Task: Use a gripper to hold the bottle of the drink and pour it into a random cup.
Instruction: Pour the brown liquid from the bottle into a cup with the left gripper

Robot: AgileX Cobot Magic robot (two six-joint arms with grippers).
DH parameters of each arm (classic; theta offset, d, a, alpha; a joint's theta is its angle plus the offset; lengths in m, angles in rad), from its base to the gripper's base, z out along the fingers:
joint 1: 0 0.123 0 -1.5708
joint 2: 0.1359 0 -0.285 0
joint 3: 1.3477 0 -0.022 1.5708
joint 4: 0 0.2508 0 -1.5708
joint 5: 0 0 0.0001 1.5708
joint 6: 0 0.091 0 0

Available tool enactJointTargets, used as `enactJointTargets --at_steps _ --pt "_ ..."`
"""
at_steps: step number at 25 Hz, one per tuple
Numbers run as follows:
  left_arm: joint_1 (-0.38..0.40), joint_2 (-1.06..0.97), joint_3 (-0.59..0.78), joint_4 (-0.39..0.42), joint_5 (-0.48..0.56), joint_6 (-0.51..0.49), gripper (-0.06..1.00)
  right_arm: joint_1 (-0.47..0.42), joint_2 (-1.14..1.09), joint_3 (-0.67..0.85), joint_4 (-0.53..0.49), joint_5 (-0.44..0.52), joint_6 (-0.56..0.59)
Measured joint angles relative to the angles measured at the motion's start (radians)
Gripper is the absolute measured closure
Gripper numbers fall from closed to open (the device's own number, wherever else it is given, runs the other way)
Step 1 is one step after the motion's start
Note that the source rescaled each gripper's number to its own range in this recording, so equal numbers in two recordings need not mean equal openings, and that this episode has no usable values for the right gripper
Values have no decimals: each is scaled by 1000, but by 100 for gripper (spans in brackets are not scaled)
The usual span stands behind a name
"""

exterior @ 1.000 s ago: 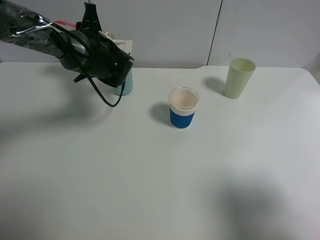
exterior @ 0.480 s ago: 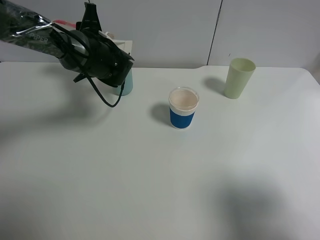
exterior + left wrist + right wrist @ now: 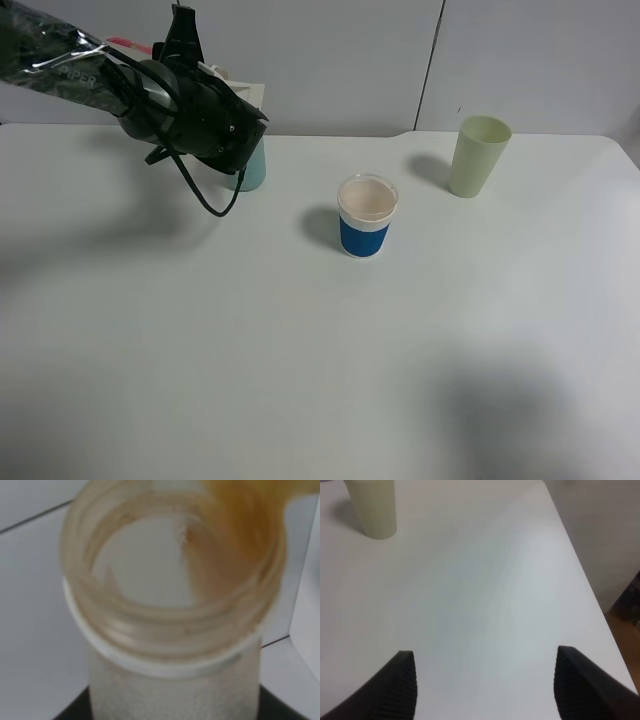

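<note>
My left gripper (image 3: pixel 240 125) hangs over the teal cup (image 3: pixel 250 172) at the back left of the table and hides the cup's rim. It is shut on the bottle, which fills the left wrist view (image 3: pixel 175 630) with its wide neck toward the camera. The bottle is tipped, and the brown drink (image 3: pixel 240 525) lies against the neck's inner wall. In the exterior view the bottle is hidden behind the arm. My right gripper (image 3: pixel 485 655) is open and empty low over the table's right part, with its fingers (image 3: pixel 395 690) wide apart.
A white cup with a blue band (image 3: pixel 365 218) stands mid-table. A taller pale yellow-green cup (image 3: pixel 478 155) stands at the back right and also shows in the right wrist view (image 3: pixel 372 507). The table's right edge (image 3: pixel 592 595) runs near my right gripper.
</note>
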State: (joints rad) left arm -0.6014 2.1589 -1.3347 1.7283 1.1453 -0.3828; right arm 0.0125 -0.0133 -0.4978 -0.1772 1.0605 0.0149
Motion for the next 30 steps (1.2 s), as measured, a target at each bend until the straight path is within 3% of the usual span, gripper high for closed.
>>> enactJointTargets --at_steps 23,30 --pt "-16 -9 -21 8 -10 4 94 0 0 0 0 0 0" --pt "-16 -11 -21 6 -29 56 94 0 0 0 0 0 0"
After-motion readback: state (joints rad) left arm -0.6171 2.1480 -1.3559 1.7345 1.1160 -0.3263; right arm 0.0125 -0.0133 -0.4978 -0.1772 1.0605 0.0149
